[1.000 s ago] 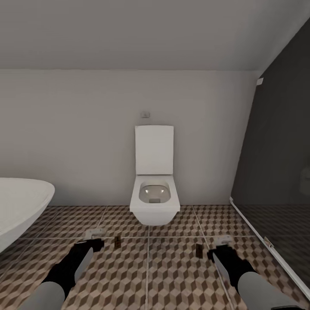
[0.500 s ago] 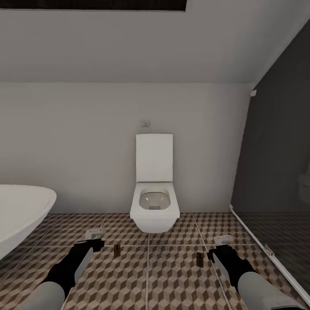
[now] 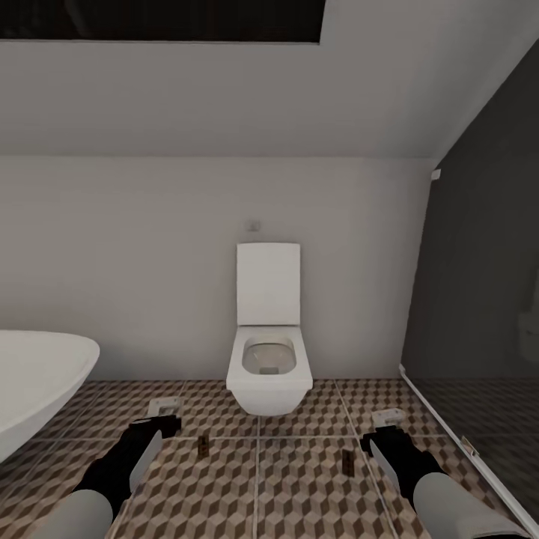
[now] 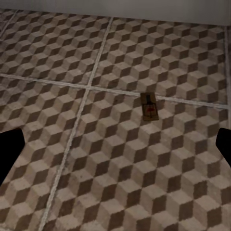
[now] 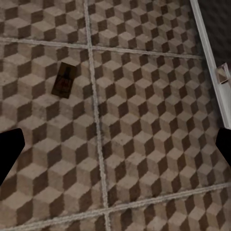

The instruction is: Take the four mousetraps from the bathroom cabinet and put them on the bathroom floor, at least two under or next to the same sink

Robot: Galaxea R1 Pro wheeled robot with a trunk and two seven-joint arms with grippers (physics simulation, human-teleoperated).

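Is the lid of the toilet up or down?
Up. The white toilet lid stands upright against the wall, and the open bowl below it is exposed.

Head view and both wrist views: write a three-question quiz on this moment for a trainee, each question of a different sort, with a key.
1. True or false: the left mousetrap lies flat on the bathroom floor.
2. Multiple choice: which fixture stands against the wall, beyond the two traps? A) an open white toilet B) a washing machine C) a radiator
3. Fill in: the right mousetrap lies just inboard of the right gripper, and in the right wrist view nothing sits between the ____.

Key
1. True; the left wrist view shows it lying flat on the tiles, ahead of the left gripper.
2. A
3. fingers
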